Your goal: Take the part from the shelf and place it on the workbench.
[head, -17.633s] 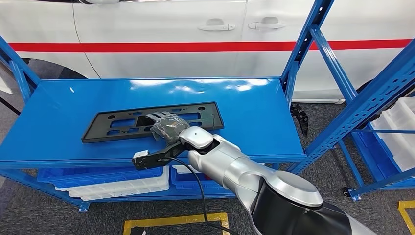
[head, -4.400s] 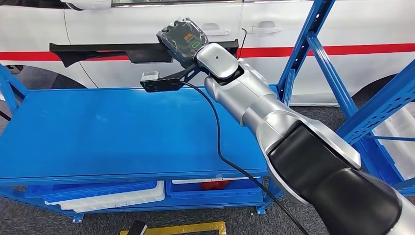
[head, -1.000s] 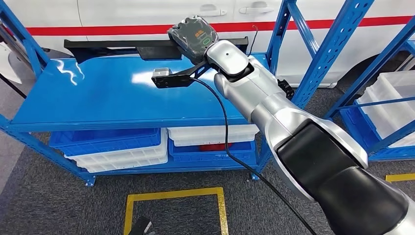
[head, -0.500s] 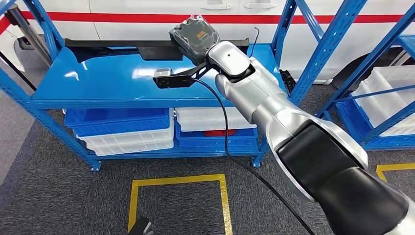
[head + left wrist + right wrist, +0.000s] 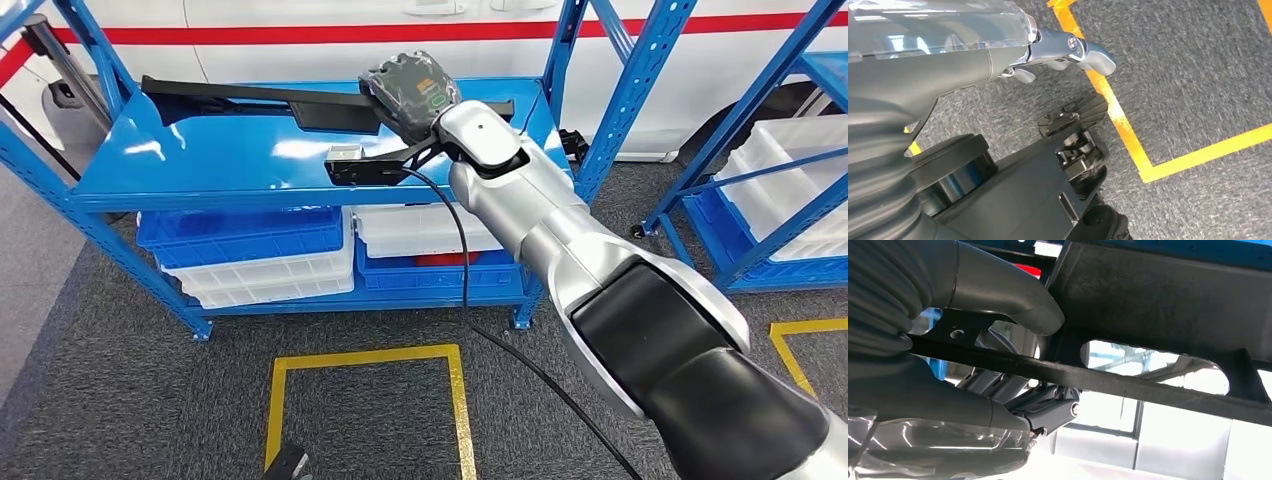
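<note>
- One long black part is what you have in the right hand; you see it held up level above the blue shelf, apart from the shelf's top.
- From the hand, the part runs out toward 9 o'clock, with a short stub poking past the hand toward 3 o'clock.
- Your right wrist view shows the grey thumb lying across one face of the part, with the darker fingers curled under the other face, so the fingers are pinching the part between them.
- That close view also shows you long cut-out slots in the part, with bright light coming through them.
- Your left hand hangs over grey carpet; its fingers look loosely bent with nothing in them, but you cannot tell from this angle whether they are spread or pressed together.
- Under the shelf's top you can see blue and white bins stacked on the lower level.
- At 12 o'clock behind the shelf stands a white car with a red stripe.
- Yellow floor tape marks a square on the carpet at 6 o'clock from the shelf.
- A second blue rack with white bins stands at 3 o'clock.
</note>
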Motion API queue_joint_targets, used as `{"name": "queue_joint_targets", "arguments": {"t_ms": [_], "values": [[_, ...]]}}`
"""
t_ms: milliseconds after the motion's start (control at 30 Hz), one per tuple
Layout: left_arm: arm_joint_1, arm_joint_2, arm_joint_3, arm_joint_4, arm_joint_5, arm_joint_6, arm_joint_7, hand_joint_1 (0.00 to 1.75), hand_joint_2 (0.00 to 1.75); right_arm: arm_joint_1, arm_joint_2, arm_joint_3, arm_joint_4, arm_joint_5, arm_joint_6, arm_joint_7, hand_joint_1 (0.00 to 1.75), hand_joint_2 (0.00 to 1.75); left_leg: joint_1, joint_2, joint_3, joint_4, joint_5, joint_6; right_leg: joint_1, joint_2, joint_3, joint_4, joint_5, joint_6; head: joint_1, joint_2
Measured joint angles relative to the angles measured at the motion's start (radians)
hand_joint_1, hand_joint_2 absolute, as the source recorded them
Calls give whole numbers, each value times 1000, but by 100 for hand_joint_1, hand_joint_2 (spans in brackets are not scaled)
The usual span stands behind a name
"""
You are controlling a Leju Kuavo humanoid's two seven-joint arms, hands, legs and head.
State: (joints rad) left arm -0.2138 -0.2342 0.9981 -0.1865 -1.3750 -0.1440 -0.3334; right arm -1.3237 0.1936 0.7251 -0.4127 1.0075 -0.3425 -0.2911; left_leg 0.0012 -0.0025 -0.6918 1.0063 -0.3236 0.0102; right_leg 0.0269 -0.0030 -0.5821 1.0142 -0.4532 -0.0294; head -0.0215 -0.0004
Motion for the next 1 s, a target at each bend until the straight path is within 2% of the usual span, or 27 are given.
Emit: {"name": "queue_joint_targets", "arguments": {"t_ms": [233, 333, 400, 433, 533, 567, 600, 633, 667, 700, 733, 767, 800, 867, 900, 933, 1000], "values": [[5, 3, 0, 0, 2, 6, -2, 0, 175, 60, 0, -9, -8, -3, 8, 20, 175, 175, 0, 0, -3, -4, 7, -3, 0, 0, -8, 3, 6, -4, 0, 0], [5, 4, -1, 0, -3, 12, -1, 0, 175, 81, 0, -13, -18, -3, 7, 23, 175, 175, 0, 0, 0, -13, 10, 5, -2, -1, -4, -6, 11, 3, 0, 0], [5, 4, -2, 0, -3, 9, -1, 0, 175, 92, -1, -17, -27, -4, 6, 22, 175, 175, 5, 2, 16, -44, 24, 13, -3, 1, -4, 0, -1, 13, 0, 0], [5, 4, -2, 0, -1, 6, -1, 0, 175, 95, -1, -18, -30, -4, 6, 22, 175, 175, 9, 3, 24, -60, 33, 15, -5, 2, -14, 27, -25, 19, 0, 0], [6, 4, -2, 0, 7, 0, 0, 0, 175, 114, -4, -19, -32, -6, 6, 15, 175, 175, 16, 4, 21, -74, 46, 12, -28, 5, -87, 199, -127, 41, 0, 0], [7, 4, -2, 0, 8, -1, 1, 0, 175, 126, -5, -19, -32, -7, 6, 12, 175, 175, 20, 4, 16, -72, 48, 8, -37, 4, -101, 237, -140, 49, 0, 0], [9, 4, -2, 0, 9, -1, 1, 0, 175, 138, -5, -19, -33, -8, 6, 9, 175, 175, 25, 4, 10, -68, 50, 3, -47, 4, -100, 241, -134, 58, 0, 0], [10, 4, -2, 0, 9, -1, 2, 0, 175, 147, -6, -19, -35, -9, 6, 6, 175, 175, 31, 4, 1, -61, 51, -5, -56, 3, -79, 202, -111, 67, 0, 0], [10, 5, -2, 0, 9, -1, 2, 0, 175, 152, -6, -19, -38, -10, 6, 3, 175, 175, 38, 4, -9, -50, 52, -14, -65, 3, -42, 134, -82, 78, 0, 0], [10, 6, -2, 0, 10, -1, 1, 0, 175, 155, -6, -20, -43, -12, 6, 1, 175, 175, 41, 3, -19, -39, 51, -24, -68, 3, -15, 77, -57, 86, 0, 0], [11, 7, -2, -1, 10, -1, 1, 0, 175, 158, -6, -20, -48, -14, 5, -2, 175, 175, 43, 3, -28, -28, 51, -35, -70, 5, 4, 36, -39, 84, 0, 0], [12, 8, -2, -1, 11, -2, 1, 0, 175, 162, -6, -21, -52, -16, 4, -3, 175, 175, 44, 2, -33, -21, 53, -45, -69, 7, 9, 21, -31, 79, 0, 0], [13, 9, -2, -1, 12, -2, 1, 0, 175, 167, -5, -22, -55, -18, 4, -4, 175, 175, 44, 2, -34, -20, 56, -54, -63, 9, 1, 29, -28, 68, -1, 0], [17, 9, -2, -1, 16, -2, 1, 0, 175, 175, -5, -23, -57, -20, 3, -6, 175, 175, 49, 2, -36, -26, 62, -69, -61, 8, -7, 32, -18, 44, -1, 0], [18, 10, -2, -1, 18, -2, 1, 0, 175, 177, -4, -24, -58, -21, 3, -7, 175, 175, 50, 3, -42, -17, 50, -73, -60, 7, -12, 32, -12, 34, -1, 0], [19, 10, -2, -1, 20, -2, 1, 0, 175, 179, -3, -24, -59, -22, 3, -9, 175, 175, 50, 4, -54, 14, 22, -73, -61, 5, -16, 31, -6, 25, -1, 0], [20, 12, -2, -1, 22, -2, 1, 0, 175, 182, 0, -24, -59, -25, 3, -13, 175, 175, 46, 4, -97, 141, -68, -68, -56, 3, -26, 30, 3, 12, -1, 0]]}}
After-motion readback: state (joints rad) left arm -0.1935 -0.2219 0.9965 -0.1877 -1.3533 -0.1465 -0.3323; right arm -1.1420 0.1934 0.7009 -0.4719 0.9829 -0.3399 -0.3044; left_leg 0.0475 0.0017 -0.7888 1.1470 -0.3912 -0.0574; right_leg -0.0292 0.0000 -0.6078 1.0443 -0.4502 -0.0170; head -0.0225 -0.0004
